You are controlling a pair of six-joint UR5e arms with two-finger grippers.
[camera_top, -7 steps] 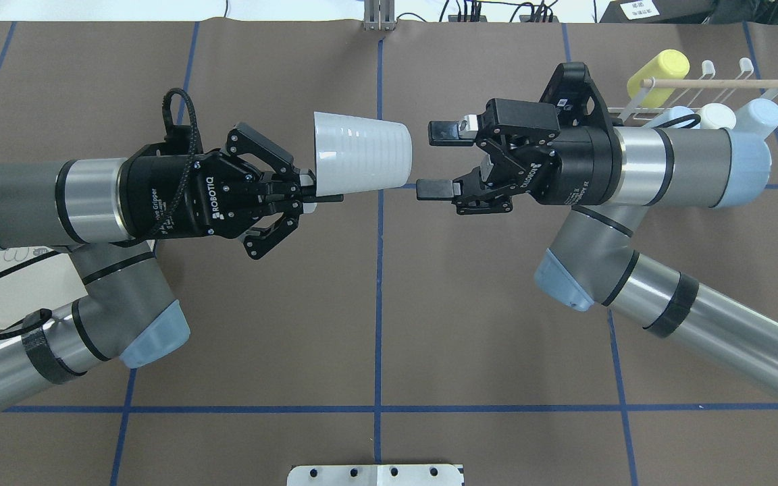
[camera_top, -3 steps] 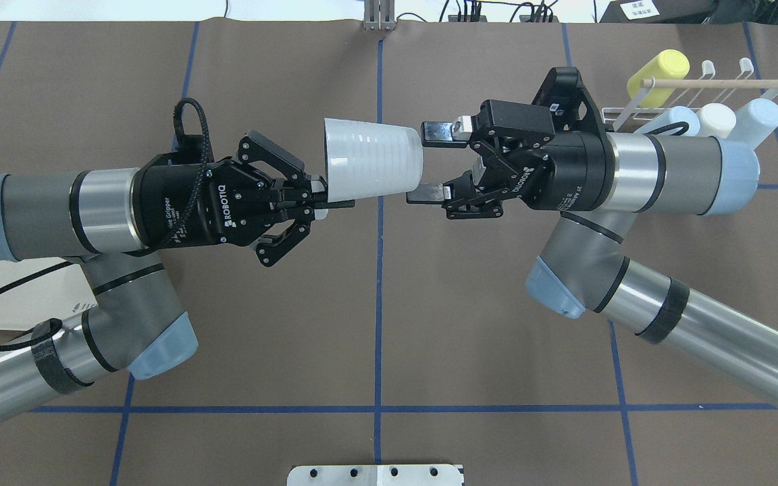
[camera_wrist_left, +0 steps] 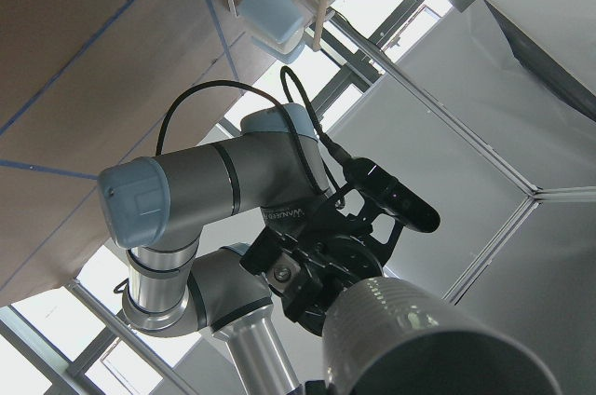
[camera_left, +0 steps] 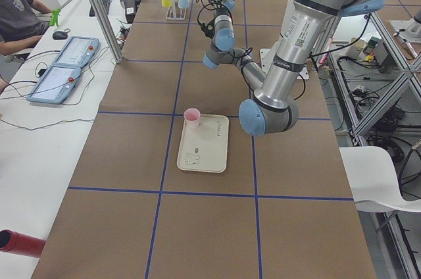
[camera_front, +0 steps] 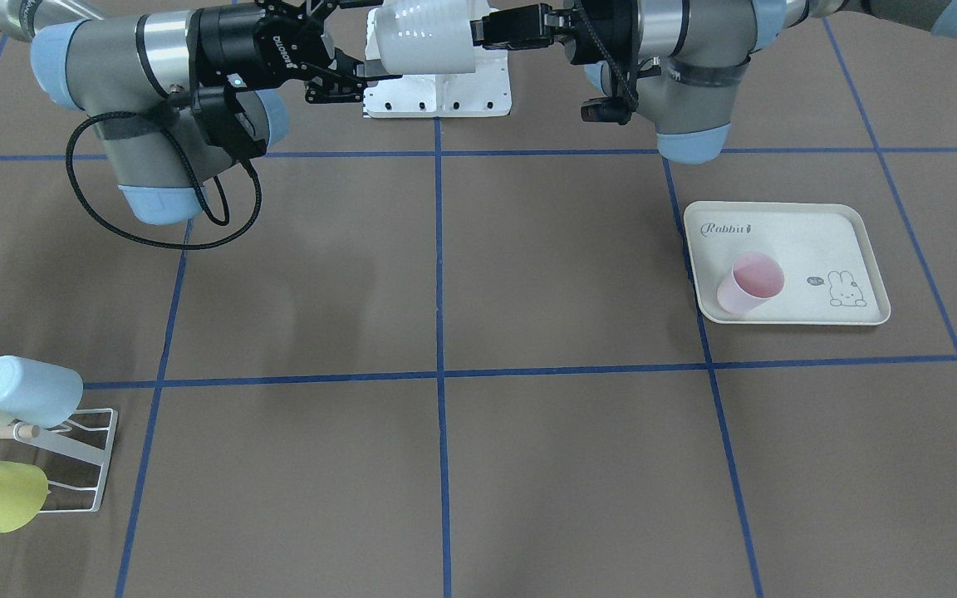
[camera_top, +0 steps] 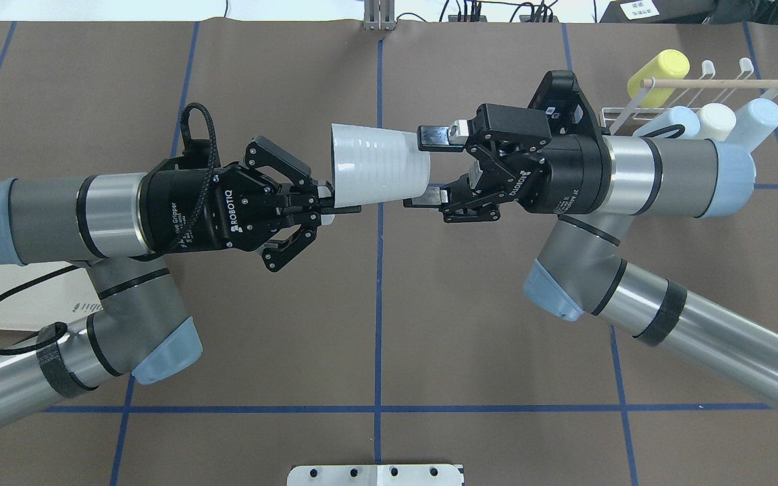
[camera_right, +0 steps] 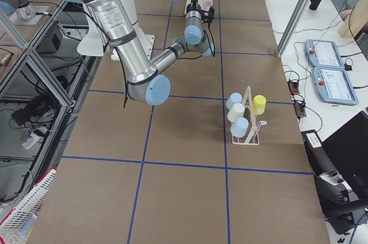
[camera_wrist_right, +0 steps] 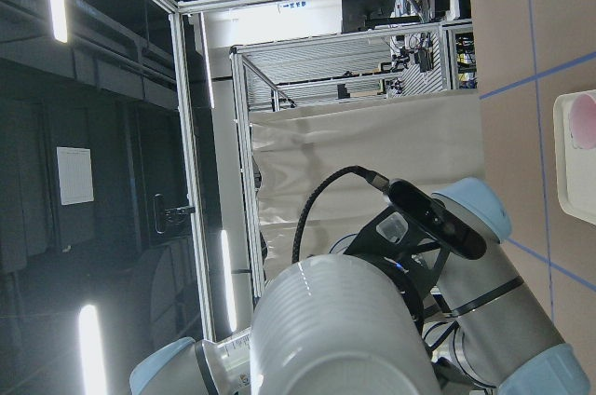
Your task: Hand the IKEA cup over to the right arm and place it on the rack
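While the left gripper (camera_top: 327, 201) pinches the cup (camera_top: 377, 167) by its rim, the right gripper (camera_top: 431, 167) is spread wide, straddling the cup's base.

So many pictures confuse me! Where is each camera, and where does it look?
Overhead: behind the robot, looking down; both arms meet at the white cup.
Front: across the table, facing the robot; arms on top.
Left side: table end near the tray; left arm nearest.
Right side: table end near the rack; right arm nearest.
Left wrist: past the cup at the right arm.
Right wrist: past the cup at the left arm.
Shared: both wrist views show that cup.
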